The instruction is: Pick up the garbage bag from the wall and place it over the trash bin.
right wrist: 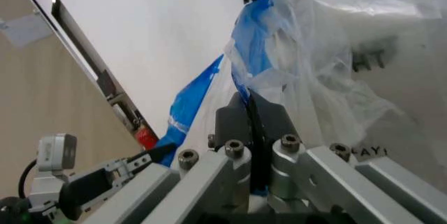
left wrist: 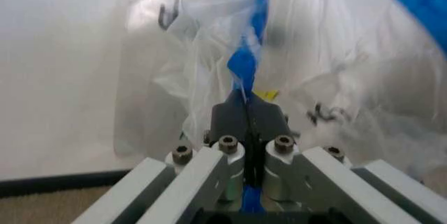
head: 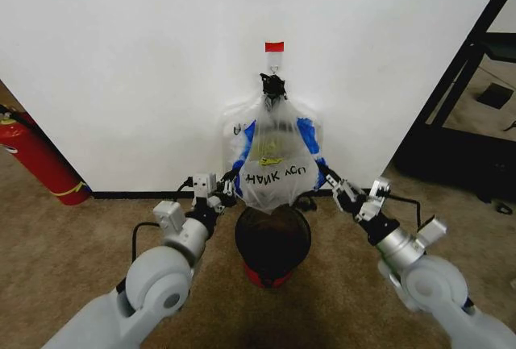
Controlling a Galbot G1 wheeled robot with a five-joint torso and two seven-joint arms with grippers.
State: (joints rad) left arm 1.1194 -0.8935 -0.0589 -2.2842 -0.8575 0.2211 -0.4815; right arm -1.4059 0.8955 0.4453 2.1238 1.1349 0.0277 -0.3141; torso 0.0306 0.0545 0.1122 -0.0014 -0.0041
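The garbage bag (head: pixel 274 155) is see-through whitish plastic with blue patches, a yellow mark and mirrored black lettering. The wall (head: pixel 145 67) is plain white with a black baseboard and a red tape strip (head: pixel 275 46). The trash bin (head: pixel 272 240) is black mesh on a red base.

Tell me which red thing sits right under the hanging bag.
The red base of the trash bin, on the carpet directly below the garbage bag. The red tape strip is above it on the wall; the fire extinguisher stands far left.

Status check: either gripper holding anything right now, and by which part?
Both grip the garbage bag: left gripper shut on its blue-printed left edge, right gripper shut on its right edge. Its top hangs on the wall hook.
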